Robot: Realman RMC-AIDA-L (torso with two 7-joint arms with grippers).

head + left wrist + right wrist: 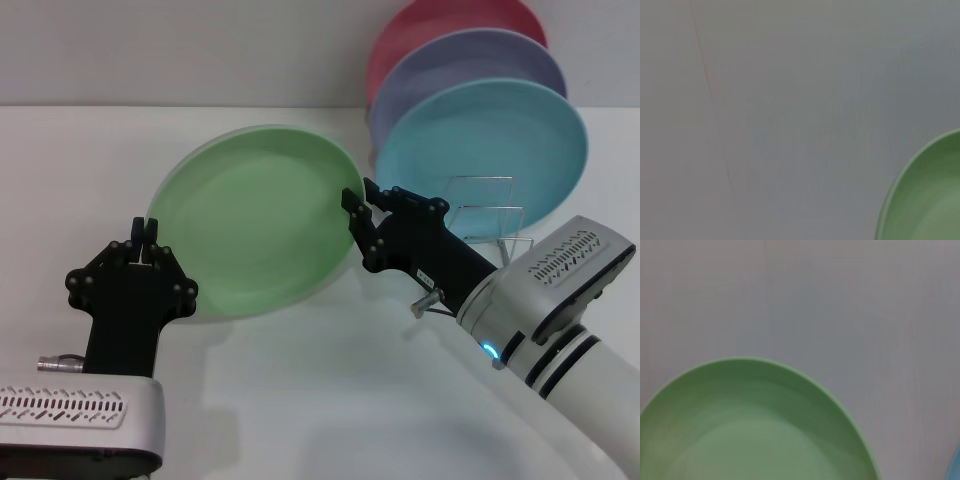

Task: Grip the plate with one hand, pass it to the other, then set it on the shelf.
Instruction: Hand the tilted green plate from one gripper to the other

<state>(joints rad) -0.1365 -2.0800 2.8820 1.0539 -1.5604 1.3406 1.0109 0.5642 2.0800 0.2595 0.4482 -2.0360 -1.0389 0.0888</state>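
The light green plate (255, 225) hangs tilted above the white table, between my two grippers. My right gripper (360, 228) is shut on its right rim, and the plate fills the lower part of the right wrist view (747, 430). My left gripper (147, 232) is at the plate's left edge, and only an arc of the plate shows in a corner of the left wrist view (927, 195). The silver wire shelf (490, 215) stands on the table behind my right gripper, partly hidden by it.
A turquoise-blue plate (500, 150), a lavender plate (470, 65) and a pink plate (430, 25) stand upright in the shelf at the back right. The white table (300, 380) stretches in front.
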